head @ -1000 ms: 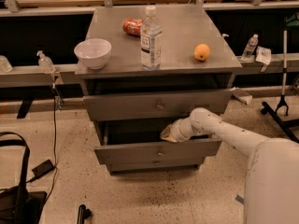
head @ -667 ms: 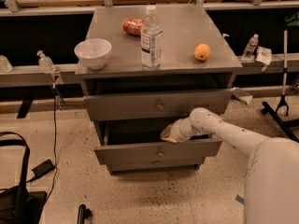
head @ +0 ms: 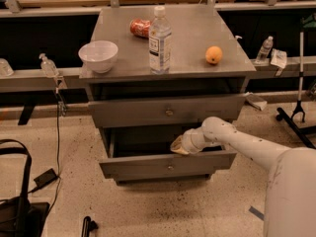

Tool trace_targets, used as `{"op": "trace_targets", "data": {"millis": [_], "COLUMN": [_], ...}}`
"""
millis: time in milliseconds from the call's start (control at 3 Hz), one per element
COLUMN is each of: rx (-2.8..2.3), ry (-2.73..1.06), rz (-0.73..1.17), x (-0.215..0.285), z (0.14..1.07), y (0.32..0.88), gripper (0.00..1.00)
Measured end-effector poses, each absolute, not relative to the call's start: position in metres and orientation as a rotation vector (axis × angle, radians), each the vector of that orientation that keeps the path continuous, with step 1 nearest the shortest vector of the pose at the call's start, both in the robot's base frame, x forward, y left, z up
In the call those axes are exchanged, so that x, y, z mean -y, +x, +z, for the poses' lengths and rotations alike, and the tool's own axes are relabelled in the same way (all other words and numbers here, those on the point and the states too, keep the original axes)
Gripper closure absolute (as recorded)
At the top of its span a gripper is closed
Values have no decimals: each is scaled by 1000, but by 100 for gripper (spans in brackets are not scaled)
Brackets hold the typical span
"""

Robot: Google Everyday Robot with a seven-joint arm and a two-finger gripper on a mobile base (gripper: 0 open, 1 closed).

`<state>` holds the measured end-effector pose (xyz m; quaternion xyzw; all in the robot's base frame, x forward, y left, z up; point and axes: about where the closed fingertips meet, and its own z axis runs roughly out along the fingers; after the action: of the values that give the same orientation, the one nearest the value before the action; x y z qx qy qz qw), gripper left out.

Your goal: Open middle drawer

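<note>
The grey cabinet (head: 197,33) shows a wide upper drawer front (head: 128,113) with a small round knob. Below it the middle drawer (head: 133,167), a grey front with a centre knob, is pulled out towards me, with its dark inside showing behind the front. My gripper (head: 178,146), on the end of the white arm (head: 237,144) that comes in from the lower right, sits just behind the top edge of the middle drawer's front, right of the knob. The lowest drawer is hidden under the pulled-out one.
On the cabinet top stand a white bowl (head: 98,55), a water bottle (head: 160,41), a red can lying down (head: 140,27) and an orange (head: 214,55). A black bag (head: 17,211) and a cable lie on the floor at left. Shelves run behind.
</note>
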<state>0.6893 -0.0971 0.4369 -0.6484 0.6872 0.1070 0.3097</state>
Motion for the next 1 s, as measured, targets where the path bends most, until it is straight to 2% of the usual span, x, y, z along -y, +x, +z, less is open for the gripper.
{"op": "trace_targets", "data": {"millis": [1000], "rx": [-1726], "ry": [-1727], "rz": [271], "x": [87], "z": [458], "y": [667], "gripper": [100]}}
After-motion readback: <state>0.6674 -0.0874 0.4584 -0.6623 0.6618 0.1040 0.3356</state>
